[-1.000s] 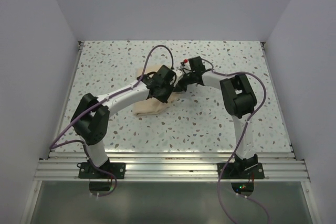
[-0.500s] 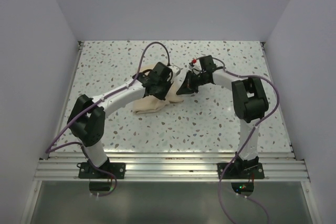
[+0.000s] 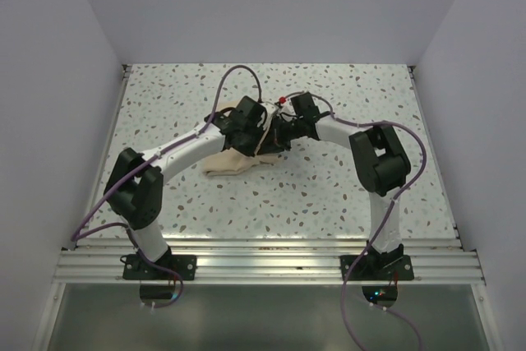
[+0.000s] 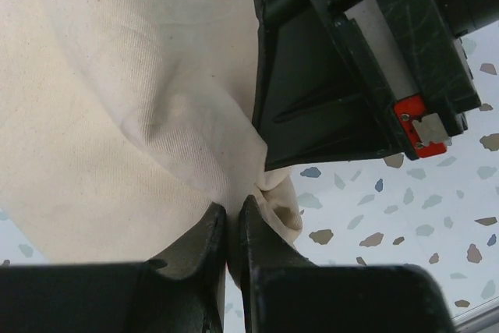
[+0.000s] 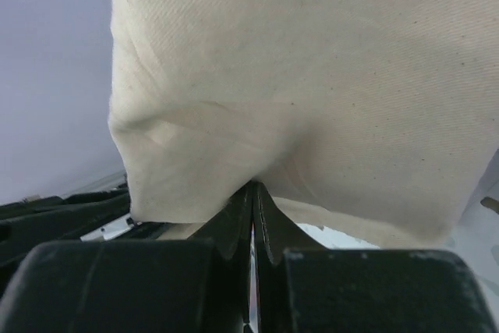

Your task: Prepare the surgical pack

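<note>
- The tan cloth sheet [image 3: 228,163] lies bunched on the speckled surface [image 3: 164,96], just off centre toward 9 o'clock.
- The left gripper [image 4: 232,216] is clamped on a cloth fold.
- The right gripper [image 5: 251,193], at 3 o'clock of the left gripper, pinches the cloth edge.

Left arm [image 3: 185,151] and right arm [image 3: 341,127] arch inward, left claw [image 4: 232,214] and right claw [image 5: 252,196] pinched closed, nearly touching.

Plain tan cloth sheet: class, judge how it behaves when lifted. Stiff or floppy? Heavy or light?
Probably floppy: the plain tan cloth sheet creases and puckers where the left claw pinches it. Likely light: a small pinch in the right claw holds up a broad fold.
</note>
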Action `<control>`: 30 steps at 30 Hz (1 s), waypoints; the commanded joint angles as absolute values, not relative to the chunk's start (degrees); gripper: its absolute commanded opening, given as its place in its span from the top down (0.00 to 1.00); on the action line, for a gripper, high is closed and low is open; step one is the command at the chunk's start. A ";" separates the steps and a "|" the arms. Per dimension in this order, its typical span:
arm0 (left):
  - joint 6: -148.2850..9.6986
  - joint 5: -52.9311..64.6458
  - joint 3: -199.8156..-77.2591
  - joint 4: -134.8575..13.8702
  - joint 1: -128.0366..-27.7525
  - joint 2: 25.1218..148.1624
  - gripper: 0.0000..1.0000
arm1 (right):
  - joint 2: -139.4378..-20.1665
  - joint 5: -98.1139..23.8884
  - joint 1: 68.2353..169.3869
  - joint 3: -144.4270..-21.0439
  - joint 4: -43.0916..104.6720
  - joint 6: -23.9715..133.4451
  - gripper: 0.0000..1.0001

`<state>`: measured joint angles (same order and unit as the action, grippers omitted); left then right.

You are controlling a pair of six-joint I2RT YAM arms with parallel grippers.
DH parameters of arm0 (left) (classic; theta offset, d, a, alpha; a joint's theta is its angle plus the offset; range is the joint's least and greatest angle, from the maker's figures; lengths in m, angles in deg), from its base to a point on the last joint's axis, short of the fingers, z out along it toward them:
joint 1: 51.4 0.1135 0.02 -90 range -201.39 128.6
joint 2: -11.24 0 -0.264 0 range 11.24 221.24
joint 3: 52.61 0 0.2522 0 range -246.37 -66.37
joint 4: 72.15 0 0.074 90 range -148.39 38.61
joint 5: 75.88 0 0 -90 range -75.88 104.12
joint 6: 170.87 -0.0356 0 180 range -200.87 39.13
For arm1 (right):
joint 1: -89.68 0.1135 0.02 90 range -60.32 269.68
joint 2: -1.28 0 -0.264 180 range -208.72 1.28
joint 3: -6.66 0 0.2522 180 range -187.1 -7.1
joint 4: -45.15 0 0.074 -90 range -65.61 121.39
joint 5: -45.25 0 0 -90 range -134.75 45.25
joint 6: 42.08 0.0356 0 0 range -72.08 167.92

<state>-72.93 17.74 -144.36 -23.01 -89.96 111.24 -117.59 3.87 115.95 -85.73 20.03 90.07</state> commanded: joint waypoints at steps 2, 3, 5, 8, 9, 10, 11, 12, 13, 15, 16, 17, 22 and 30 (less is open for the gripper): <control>-71.82 12.99 -145.56 -27.19 -90.24 108.18 1.00 | -118.07 6.49 117.28 -87.88 35.13 99.06 1.00; -71.73 12.54 -145.56 -27.28 -90.33 108.27 1.00 | -118.34 6.57 117.54 -87.52 41.26 102.99 1.00; -71.82 11.22 -145.30 -27.19 -90.33 108.36 1.00 | -120.09 5.61 118.33 -87.61 43.95 105.13 1.00; -70.86 11.30 -144.59 -26.75 -90.24 108.27 1.00 | -120.89 4.12 118.25 -88.22 39.40 102.62 1.00; -70.68 11.22 -144.24 -26.40 -90.24 108.35 1.00 | -120.72 3.42 118.16 -88.83 32.60 100.07 1.00; -70.50 11.13 -143.89 -25.70 -90.24 108.36 0.95 | -120.28 1.84 118.07 -89.19 28.61 97.26 0.99; -70.24 11.22 -142.58 -25.43 -90.24 108.27 0.92 | -119.67 1.31 117.99 -89.28 25.70 94.97 0.99; -69.80 11.13 -141.70 -25.26 -90.16 108.01 0.89 | -118.61 1.13 117.90 -88.84 23.50 92.33 0.98; -69.54 11.30 -140.73 -25.52 -90.15 107.31 0.85 | -118.00 1.39 117.72 -87.71 23.04 91.79 0.97; -68.31 11.83 -138.53 -25.08 -89.81 106.60 0.78 | -116.07 0.52 117.11 -86.56 19.90 89.59 0.96; -67.96 11.75 -137.92 -24.82 -89.54 106.08 0.75 | -115.62 -0.01 117.02 -86.29 18.48 88.28 0.96; -67.43 11.75 -137.13 -24.73 -89.37 105.90 0.68 | -115.27 -0.97 116.93 -86.38 16.81 85.74 0.95; -65.67 11.83 -137.47 -24.29 -89.10 104.66 0.44 | -113.60 -1.07 115.61 -85.94 12.93 84.05 0.92; -63.21 15.42 -145.99 -19.90 -89.01 110.98 0.34 | -112.36 -0.37 113.77 -84.54 12.75 82.73 0.89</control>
